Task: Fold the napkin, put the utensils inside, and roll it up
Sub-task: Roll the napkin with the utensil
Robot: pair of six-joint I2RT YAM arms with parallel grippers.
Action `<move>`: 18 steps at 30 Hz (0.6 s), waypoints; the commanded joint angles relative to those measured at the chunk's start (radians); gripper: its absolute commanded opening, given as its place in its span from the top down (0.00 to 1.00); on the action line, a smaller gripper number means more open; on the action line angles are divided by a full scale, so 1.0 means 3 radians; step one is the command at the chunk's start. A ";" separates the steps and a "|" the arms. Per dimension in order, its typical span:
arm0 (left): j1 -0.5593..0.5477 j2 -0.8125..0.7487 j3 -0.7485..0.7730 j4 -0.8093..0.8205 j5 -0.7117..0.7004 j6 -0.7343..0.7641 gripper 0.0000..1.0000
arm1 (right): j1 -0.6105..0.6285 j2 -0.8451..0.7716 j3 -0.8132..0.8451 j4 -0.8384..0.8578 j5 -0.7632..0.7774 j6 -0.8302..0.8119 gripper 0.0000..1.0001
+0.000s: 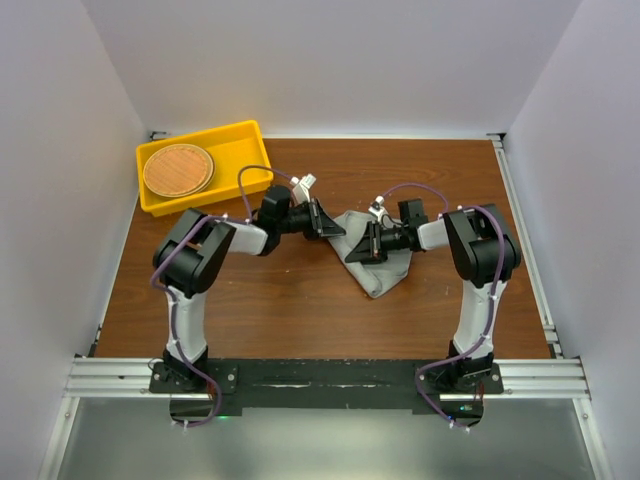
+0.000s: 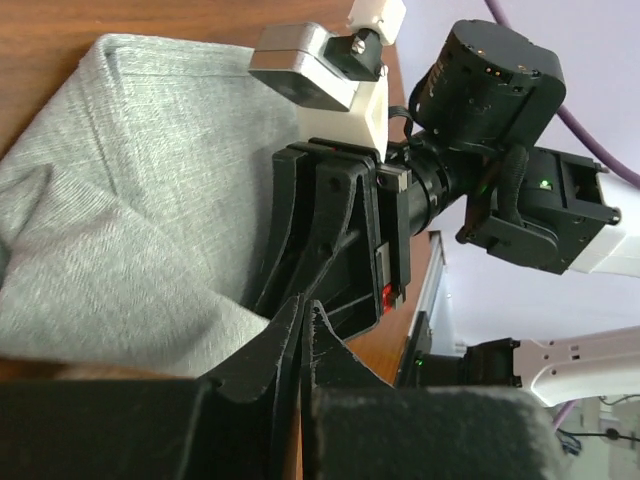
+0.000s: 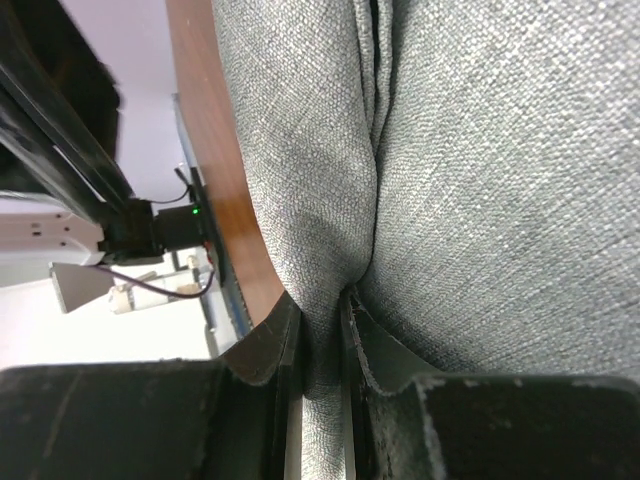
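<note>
The grey napkin (image 1: 382, 270) lies crumpled at mid-table, between my two grippers. My right gripper (image 1: 353, 252) is at its left side, shut on a pinched fold of the cloth; in the right wrist view the fold (image 3: 320, 250) runs down between the jaws of the gripper (image 3: 322, 318). My left gripper (image 1: 338, 226) is at the napkin's upper left corner. In the left wrist view this gripper (image 2: 303, 318) has its jaws pressed together with no cloth showing between them, and the napkin (image 2: 120, 230) lies just beside them. No utensils are in view.
A yellow tray (image 1: 245, 140) stands at the back left and holds a round brown woven disc (image 1: 178, 170). Bare wooden table (image 1: 290, 310) surrounds the napkin. The right arm's wrist (image 2: 500, 90) sits close in front of the left gripper.
</note>
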 commanded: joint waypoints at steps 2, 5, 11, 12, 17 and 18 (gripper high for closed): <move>-0.0040 0.0289 -0.0037 0.1126 0.0038 -0.0276 0.96 | 0.0021 0.0228 -0.0171 -0.0410 0.0480 -0.0131 1.00; -0.0040 0.0453 -0.0042 0.1077 -0.0090 -0.0245 0.98 | 0.0022 0.0177 -0.0125 -0.0548 0.0562 -0.0197 1.00; -0.0045 0.0592 0.0096 0.0030 -0.0504 0.0082 1.00 | 0.0022 -0.0139 -0.0008 -0.0972 0.0986 -0.0356 0.87; -0.0060 0.0592 0.0096 -0.0043 -0.0576 0.0158 1.00 | 0.0022 -0.0180 0.0008 -0.1003 0.1063 -0.0361 0.81; -0.0070 0.0648 0.0183 -0.0595 -0.0709 0.0333 1.00 | 0.0119 -0.0436 0.0294 -0.1499 0.1344 -0.0535 0.67; -0.0070 0.0663 0.0193 -0.0641 -0.0719 0.0363 1.00 | 0.0129 -0.0477 0.0325 -0.1565 0.1385 -0.0586 0.64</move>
